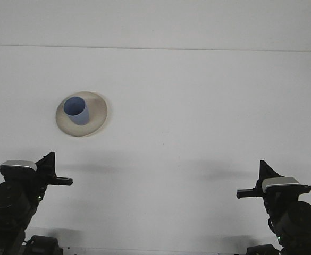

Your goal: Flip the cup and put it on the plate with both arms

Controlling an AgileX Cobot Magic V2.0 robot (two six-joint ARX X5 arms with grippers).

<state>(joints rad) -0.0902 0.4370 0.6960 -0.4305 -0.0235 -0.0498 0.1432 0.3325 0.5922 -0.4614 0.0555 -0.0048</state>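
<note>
Standing upright on plate [94, 121], blue cup [76, 110], left pincer [49, 160] and right pincer [265, 169] closed, empty

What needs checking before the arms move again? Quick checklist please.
1. Cup upright, mouth up: ok.
2. Cup on plate: ok, sits left of centre.
3. Left gripper clear of the plate: ok, near the table's front edge.
4. Right gripper clear of the plate: ok, far to the right.
5. Both grippers shut, holding nothing: ok.
6. Cup contents: cannot tell.
</note>
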